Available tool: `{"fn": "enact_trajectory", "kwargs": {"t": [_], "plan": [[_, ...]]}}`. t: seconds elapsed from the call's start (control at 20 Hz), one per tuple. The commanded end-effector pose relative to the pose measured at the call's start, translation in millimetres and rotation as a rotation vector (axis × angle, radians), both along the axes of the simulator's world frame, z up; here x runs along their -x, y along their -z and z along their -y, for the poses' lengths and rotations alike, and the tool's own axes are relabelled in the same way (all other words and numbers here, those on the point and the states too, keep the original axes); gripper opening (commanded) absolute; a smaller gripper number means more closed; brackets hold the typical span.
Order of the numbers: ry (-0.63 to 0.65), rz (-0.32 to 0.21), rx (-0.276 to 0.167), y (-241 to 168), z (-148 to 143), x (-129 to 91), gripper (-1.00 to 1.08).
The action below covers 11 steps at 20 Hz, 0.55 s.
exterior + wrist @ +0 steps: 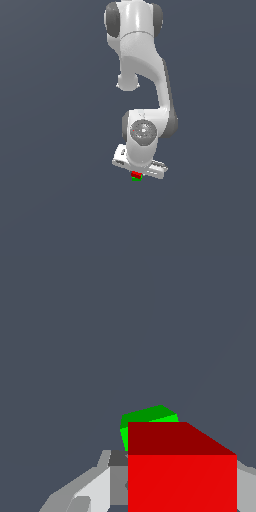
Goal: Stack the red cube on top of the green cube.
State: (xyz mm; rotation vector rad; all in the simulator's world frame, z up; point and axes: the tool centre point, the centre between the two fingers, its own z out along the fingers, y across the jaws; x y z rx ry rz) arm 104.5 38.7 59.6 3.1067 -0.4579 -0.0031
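Both views show the gripper (182, 491) clamping the red cube (182, 476) between its jaws, over the green cube (148, 420).

Open grey floor (55, 200) lies all around me; the only obstacles are the red cube (182, 483) between my fingers (95, 488) and the green cube (150, 417) just beneath.

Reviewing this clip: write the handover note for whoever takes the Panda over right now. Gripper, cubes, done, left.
Gripper: low over the cubes, fingers flanking the red cube, apparently shut on it.
Red cube: directly above the green cube, which peeks out behind it in the wrist view; the exterior view shows red over green under the hand.
Done: red picked and brought over green.
Left: confirm it is seated squarely, open, retreat upward. Contact between the cubes cannot be confirmed.
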Motion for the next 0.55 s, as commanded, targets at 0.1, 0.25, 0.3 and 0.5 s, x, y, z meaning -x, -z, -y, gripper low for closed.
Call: {"fn": "enact_trajectory", "kwargs": {"t": [0.1,0.25,0.3,0.5], "plan": [[-0.002,0.002,-0.001,-0.6,-0.8,-1.5,1.0],[-0.002,0.002,-0.001,-0.6,-0.8,-1.5,1.0],[-0.002,0.002,-0.001,-0.6,-0.8,-1.5,1.0],[-0.002,0.002,-0.001,-0.6,-0.8,-1.5,1.0]]}}
